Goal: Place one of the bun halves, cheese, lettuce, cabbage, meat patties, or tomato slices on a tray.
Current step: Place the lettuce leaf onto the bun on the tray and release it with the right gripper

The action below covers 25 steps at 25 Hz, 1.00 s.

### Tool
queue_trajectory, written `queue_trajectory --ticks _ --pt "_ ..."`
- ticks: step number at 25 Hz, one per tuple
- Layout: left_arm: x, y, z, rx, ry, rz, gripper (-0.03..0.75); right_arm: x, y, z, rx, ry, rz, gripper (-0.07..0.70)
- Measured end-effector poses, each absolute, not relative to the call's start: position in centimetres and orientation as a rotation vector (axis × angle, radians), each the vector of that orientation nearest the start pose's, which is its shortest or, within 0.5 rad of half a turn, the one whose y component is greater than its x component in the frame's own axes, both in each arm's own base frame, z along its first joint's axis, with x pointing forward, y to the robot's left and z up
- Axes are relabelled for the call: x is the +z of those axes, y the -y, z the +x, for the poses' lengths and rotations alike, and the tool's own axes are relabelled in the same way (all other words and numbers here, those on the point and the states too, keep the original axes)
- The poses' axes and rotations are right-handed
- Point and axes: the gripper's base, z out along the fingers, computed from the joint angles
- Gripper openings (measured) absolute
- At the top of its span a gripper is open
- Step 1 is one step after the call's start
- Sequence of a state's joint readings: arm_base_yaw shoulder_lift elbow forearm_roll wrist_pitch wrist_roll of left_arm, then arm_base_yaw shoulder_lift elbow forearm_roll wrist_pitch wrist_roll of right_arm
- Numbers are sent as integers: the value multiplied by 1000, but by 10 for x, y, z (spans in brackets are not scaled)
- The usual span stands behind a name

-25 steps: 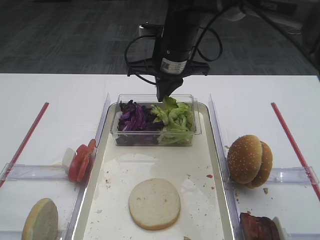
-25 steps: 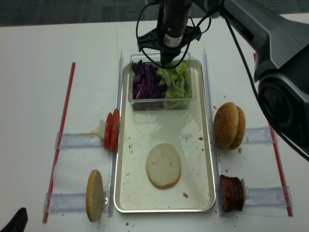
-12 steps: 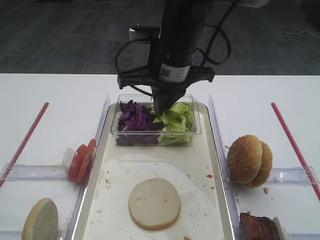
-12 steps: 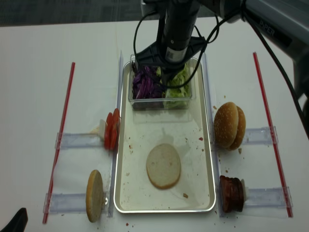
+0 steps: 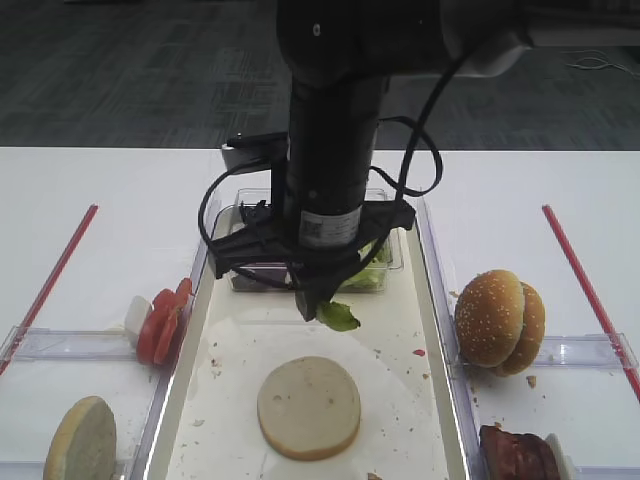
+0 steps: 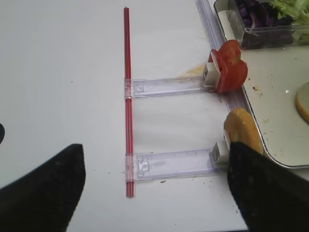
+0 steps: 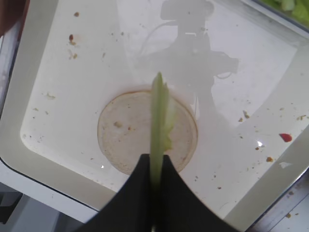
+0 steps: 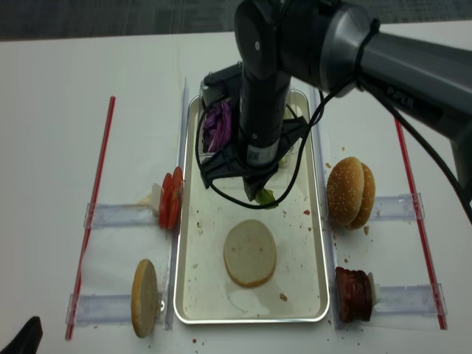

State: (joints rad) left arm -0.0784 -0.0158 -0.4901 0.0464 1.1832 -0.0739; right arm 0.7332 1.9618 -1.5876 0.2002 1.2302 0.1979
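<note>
At the far left of the table (image 5: 120, 190) a red strip (image 5: 50, 283) ran along my left side; next to it a pale bun half (image 5: 84, 440) stood on edge in a clear holder, and just behind it the tomato slices (image 5: 163, 322) leaned together against the tray's left rail. My left gripper (image 6: 154, 191) showed only as two dark fingers spread wide at the bottom of its own camera, holding nothing, above bare table. In the middle lay the long metal tray (image 5: 438, 330); a flat bun disc (image 5: 309, 407) rested on its bare surface near the front. My right gripper (image 5: 322, 312) hung over the tray, just behind that disc; its jaws were pinched tight on a leaf of lettuce (image 5: 339, 318), which dangled clear of the tray. Behind my arm sat the clear box (image 5: 388, 262) with purple cabbage (image 8: 220, 124). To the right stood sesame buns (image 5: 499, 320); nearest, the meat patties (image 5: 518, 456).
</note>
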Motion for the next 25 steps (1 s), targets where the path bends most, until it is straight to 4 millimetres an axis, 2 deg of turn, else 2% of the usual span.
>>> queue_trajectory --ticks 9,22,25 --pt "265 -5 -11 -31 -2160 -1 575 227 -296 263 318 -3035 -839 23" --pt "265 -5 -11 -31 -2160 -1 575 179 -285 251 318 -3059 -770 23" --pt "265 -5 -11 -31 -2160 -1 575 175 -285 251 328 -3040 -755 23"
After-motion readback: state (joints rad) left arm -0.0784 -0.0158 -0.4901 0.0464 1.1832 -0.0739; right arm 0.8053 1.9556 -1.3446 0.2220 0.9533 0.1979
